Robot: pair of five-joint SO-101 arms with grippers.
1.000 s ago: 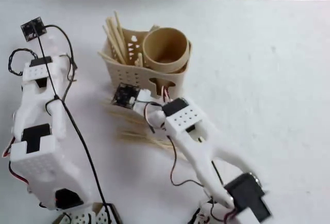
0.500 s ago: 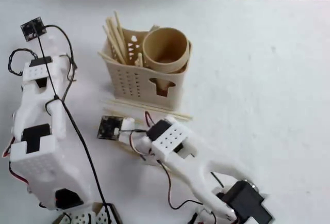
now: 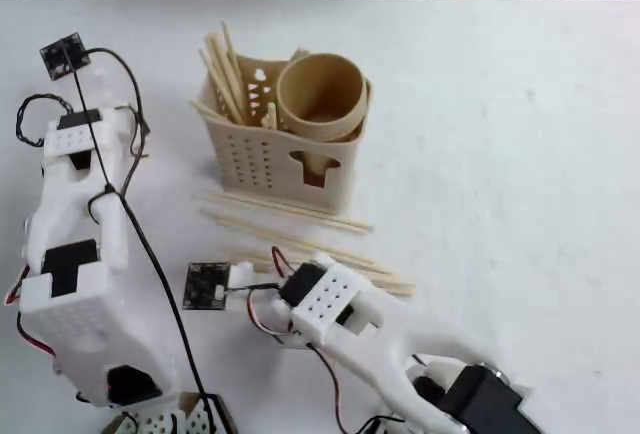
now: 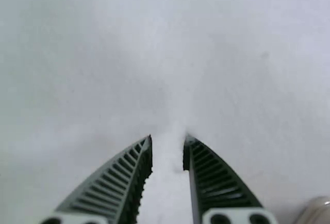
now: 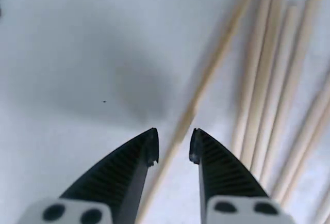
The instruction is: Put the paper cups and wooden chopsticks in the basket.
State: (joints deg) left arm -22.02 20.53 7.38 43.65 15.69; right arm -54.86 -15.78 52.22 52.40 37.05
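Observation:
A perforated cream basket [image 3: 270,159] stands mid-table, holding paper cups [image 3: 322,94] and a bundle of wooden chopsticks [image 3: 225,66]. More chopsticks [image 3: 290,216] lie loose on the table in front of it. In the right wrist view my right gripper [image 5: 174,144] is slightly open, low over the table. One loose chopstick [image 5: 216,64] runs between its fingertips, and several others [image 5: 273,95] lie beside it. My left gripper [image 4: 167,145] is slightly open over bare white table, holding nothing. The left arm [image 3: 75,204] rests at the table's left side.
The right arm's body [image 3: 340,304] lies across the near centre, with its wrist camera board [image 3: 207,286] and wires beside it. The white table [image 3: 520,154] stretches away on the basket's right. Dark objects sit beyond the far edge.
The right arm has drawn back from the basket's front toward the near edge and swung left, uncovering the loose chopsticks. The left arm has not moved.

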